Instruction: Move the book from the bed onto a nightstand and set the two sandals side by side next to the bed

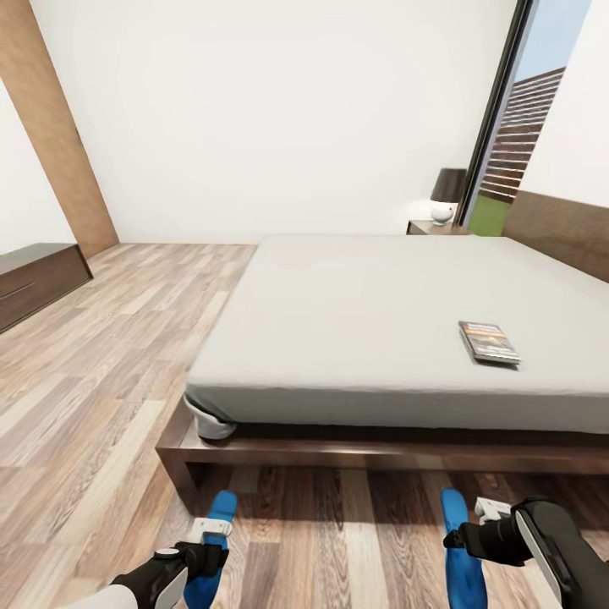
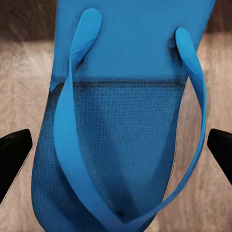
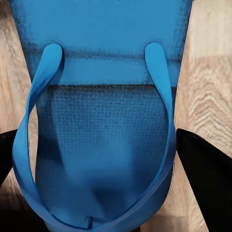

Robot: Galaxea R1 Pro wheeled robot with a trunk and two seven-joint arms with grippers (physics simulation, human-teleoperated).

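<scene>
You are standing at the side of the bed (image 1: 397,296), looking across its pale-grey mattress. The book (image 1: 489,342) lies flat on the mattress, toward the right part and not far from the near edge. Behind the bed, in the far corner by the window, you can see a nightstand (image 1: 434,227) with a lamp (image 1: 447,194) on top. A long dark dresser (image 1: 38,281) stands at the left wall. Both arms are low in front of the bed frame. Your left gripper (image 2: 116,150) holds the left sandal (image 1: 213,545), and in the left wrist view its two dark fingers (image 2: 13,152) stand wide, one on each side of the blue sole, with floor visible between finger and sandal. Your right gripper (image 3: 116,164) holds the right sandal (image 1: 462,550); its fingers (image 3: 205,179) are also spread on both sides, closer to the straps. Both sandals are held above the wood floor (image 1: 110,389) near the bed, well apart from each other.
</scene>
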